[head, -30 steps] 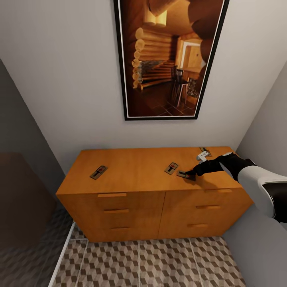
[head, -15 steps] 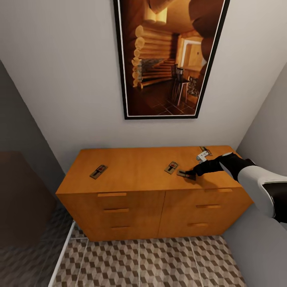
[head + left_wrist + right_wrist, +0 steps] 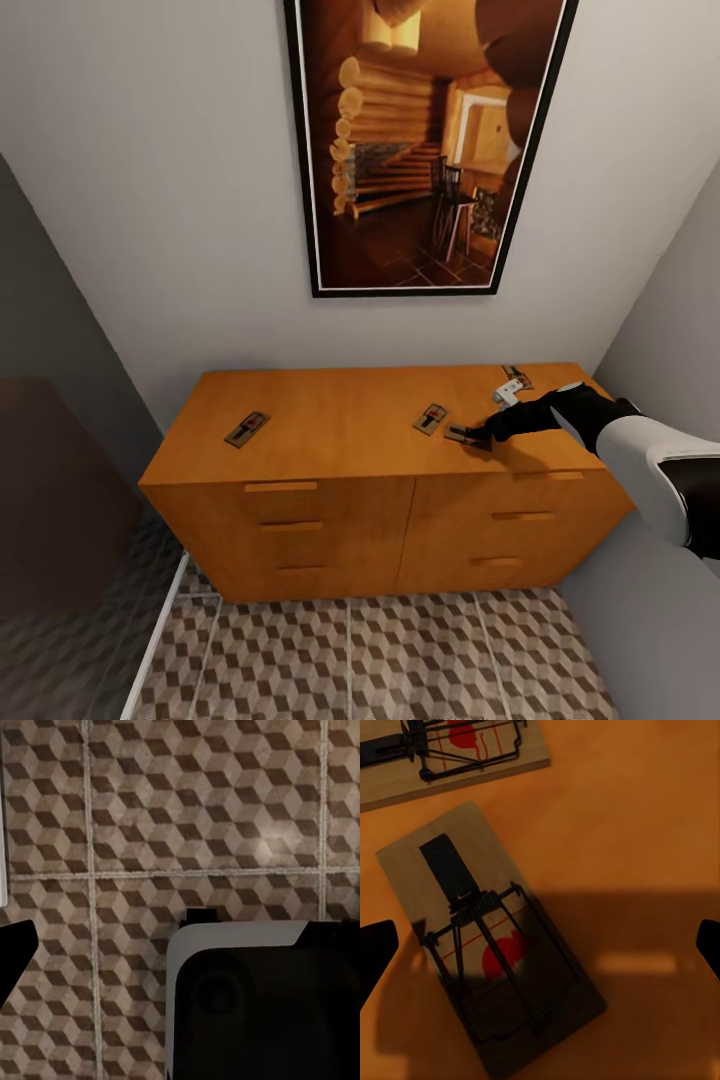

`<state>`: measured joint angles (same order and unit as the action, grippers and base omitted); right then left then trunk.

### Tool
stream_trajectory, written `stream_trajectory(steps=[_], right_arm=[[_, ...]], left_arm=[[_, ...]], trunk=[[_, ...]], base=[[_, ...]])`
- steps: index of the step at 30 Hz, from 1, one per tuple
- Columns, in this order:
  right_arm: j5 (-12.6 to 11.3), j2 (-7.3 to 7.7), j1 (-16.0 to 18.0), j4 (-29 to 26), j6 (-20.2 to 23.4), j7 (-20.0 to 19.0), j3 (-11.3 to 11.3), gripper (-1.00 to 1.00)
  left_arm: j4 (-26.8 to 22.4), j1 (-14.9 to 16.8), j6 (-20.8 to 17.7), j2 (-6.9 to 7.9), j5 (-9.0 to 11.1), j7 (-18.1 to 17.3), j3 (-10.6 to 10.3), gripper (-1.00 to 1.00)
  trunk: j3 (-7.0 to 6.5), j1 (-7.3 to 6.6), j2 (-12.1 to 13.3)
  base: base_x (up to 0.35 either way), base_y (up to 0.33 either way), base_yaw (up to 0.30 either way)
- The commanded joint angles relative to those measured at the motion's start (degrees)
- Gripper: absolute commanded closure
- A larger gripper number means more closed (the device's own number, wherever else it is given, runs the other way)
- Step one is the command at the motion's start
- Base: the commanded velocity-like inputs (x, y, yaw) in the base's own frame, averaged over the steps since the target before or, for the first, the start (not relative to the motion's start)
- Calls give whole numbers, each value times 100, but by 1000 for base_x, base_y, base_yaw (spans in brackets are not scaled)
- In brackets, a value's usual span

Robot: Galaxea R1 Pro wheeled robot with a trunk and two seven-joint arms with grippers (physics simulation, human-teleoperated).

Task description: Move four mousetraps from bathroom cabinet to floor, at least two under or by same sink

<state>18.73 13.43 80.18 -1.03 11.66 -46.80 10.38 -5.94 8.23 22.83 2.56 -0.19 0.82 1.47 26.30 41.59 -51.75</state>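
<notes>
The orange-brown cabinet (image 3: 340, 480) stands against the wall with all four mousetraps on its top. One trap (image 3: 246, 429) lies at the left, one (image 3: 431, 419) right of centre, one (image 3: 512, 385) at the back right. The fourth (image 3: 463, 436) lies at my right gripper (image 3: 480, 435), near the front edge. In the right wrist view this trap (image 3: 487, 945) sits between the two widely spread fingertips (image 3: 375, 952), untouched, with a second trap (image 3: 450, 754) just beyond it. My right gripper (image 3: 540, 952) is open. My left gripper's fingertip (image 3: 13, 956) hangs over the cube-pattern floor (image 3: 187, 810).
A large framed picture (image 3: 420, 150) hangs above the cabinet. Grey walls close in at the right (image 3: 660, 300) and left. A dark brown panel (image 3: 50, 500) stands at the left. Patterned floor tiles (image 3: 400, 650) lie before the cabinet. My own base (image 3: 255, 1012) shows below the left wrist.
The whole head view has slid up a few pixels, so the camera moved. The right gripper stays over the same trap, and the traps have not shifted.
</notes>
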Motion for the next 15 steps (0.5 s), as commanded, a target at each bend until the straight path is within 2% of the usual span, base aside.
stream_trajectory(steps=[1,15], right_arm=[[-45,2,4,-11,47,-22,43,-100],[-45,2,5,-11,47,-22,43,-100]], left_arm=[[5,3,20,-1,-3,6,11,-100],[5,3,20,-1,0,6,11,-100]], trunk=[[13,0,-4],[41,0,-4]], base=[[0,0,0],[0,0,0]])
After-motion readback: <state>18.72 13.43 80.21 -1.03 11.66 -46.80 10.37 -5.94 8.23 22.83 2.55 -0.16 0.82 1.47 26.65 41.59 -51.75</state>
